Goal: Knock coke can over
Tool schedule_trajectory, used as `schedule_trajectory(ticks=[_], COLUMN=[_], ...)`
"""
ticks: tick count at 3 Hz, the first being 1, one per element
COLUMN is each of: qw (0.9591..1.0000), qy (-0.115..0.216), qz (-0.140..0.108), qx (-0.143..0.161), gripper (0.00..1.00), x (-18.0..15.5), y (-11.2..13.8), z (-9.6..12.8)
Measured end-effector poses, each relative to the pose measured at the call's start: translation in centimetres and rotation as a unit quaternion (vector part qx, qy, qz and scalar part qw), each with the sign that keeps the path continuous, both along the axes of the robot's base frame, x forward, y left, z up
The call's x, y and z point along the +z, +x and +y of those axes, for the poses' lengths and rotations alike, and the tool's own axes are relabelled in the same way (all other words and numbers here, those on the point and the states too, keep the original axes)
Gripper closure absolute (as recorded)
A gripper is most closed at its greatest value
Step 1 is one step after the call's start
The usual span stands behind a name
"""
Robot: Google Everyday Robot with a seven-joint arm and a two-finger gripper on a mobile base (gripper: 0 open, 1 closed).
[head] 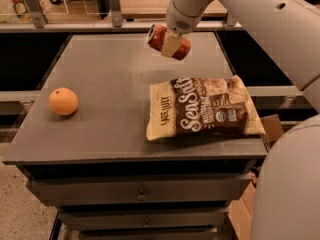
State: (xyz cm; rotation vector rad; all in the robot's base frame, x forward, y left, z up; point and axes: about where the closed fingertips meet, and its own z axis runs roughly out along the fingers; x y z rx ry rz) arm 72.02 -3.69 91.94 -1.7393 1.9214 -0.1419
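Note:
The red coke can [183, 49] is tilted almost onto its side, silver top pointing left, and held in the air above the back middle of the grey table [105, 79]. My gripper [170, 44] comes down from the white arm at the top right and is shut on the can, with a cream finger [170, 46] across the can's middle. The can does not touch the table.
A brown-and-cream chip bag [202, 109] lies flat on the table's right front, just below the can. An orange [63, 101] sits at the left front. A rail [75, 26] runs behind the table. A cardboard box [273, 125] is at the right, beside my white base.

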Motion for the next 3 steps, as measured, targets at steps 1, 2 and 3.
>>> schedule_trajectory(ticks=[1,2,3], qw=[0.9986,0.9948,0.9901], qy=[-0.052,-0.1,-0.136], qz=[0.007,0.017,0.033], qx=[-0.007,-0.004,0.008], gripper=[0.85,0.61,0.38], x=[-0.9,-2.1,-3.9], y=[0.0,-0.2,-0.8], z=[-1.4,-1.9,-1.9])
